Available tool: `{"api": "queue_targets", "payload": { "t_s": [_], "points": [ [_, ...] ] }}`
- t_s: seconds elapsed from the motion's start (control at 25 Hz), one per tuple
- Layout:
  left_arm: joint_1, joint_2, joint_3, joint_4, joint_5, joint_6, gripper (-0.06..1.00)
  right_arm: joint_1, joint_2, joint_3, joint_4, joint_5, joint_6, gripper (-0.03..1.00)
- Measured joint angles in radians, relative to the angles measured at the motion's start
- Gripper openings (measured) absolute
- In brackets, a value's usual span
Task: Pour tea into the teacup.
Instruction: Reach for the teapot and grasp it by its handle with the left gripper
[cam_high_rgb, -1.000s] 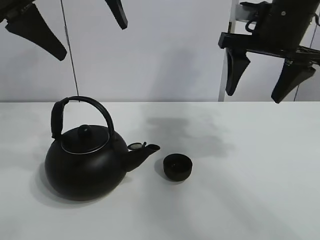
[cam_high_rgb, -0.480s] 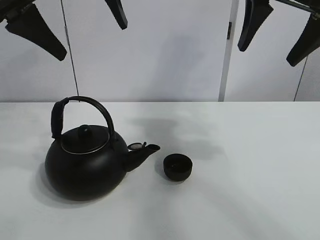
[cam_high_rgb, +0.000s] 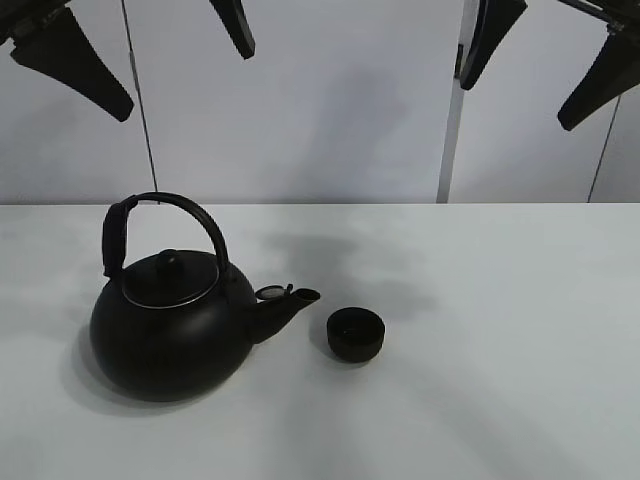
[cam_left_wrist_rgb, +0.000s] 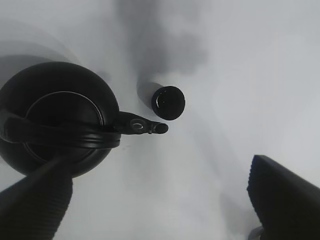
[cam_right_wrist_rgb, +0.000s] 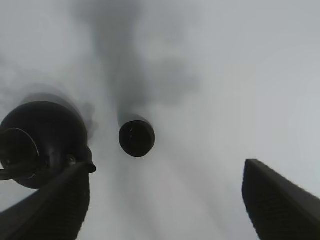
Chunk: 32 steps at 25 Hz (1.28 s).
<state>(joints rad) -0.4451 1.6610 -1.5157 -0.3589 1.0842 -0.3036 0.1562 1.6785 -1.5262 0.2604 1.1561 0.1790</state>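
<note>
A plain white matte table (cam_high_rgb: 500, 360) fills the lower part of the exterior high view; a big round black matte kettle (cam_high_rgb: 165, 340) with an arched handle and a knobbed lid stands upright on its left part, with the short spout pointing right; a small matte black round handleless teacup (cam_high_rgb: 356, 333) stands mouth up just beside the spout tip, not touching it; soft grey shadows lie on the surface behind the teacup and around the kettle's base.
</note>
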Motion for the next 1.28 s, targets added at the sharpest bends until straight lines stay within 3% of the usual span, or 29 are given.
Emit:
{"api": "queue_targets", "payload": {
  "t_s": [0.56, 1.28],
  "points": [
    [0.000, 0.000, 0.000, 0.000, 0.000, -0.001, 0.69, 0.060, 0.001, 0.000, 0.064, -0.050, 0.037, 0.58],
    [0.000, 0.000, 0.000, 0.000, 0.000, -0.001, 0.69, 0.060, 0.001, 0.000, 0.064, -0.055, 0.037, 0.57]
  ]
}}
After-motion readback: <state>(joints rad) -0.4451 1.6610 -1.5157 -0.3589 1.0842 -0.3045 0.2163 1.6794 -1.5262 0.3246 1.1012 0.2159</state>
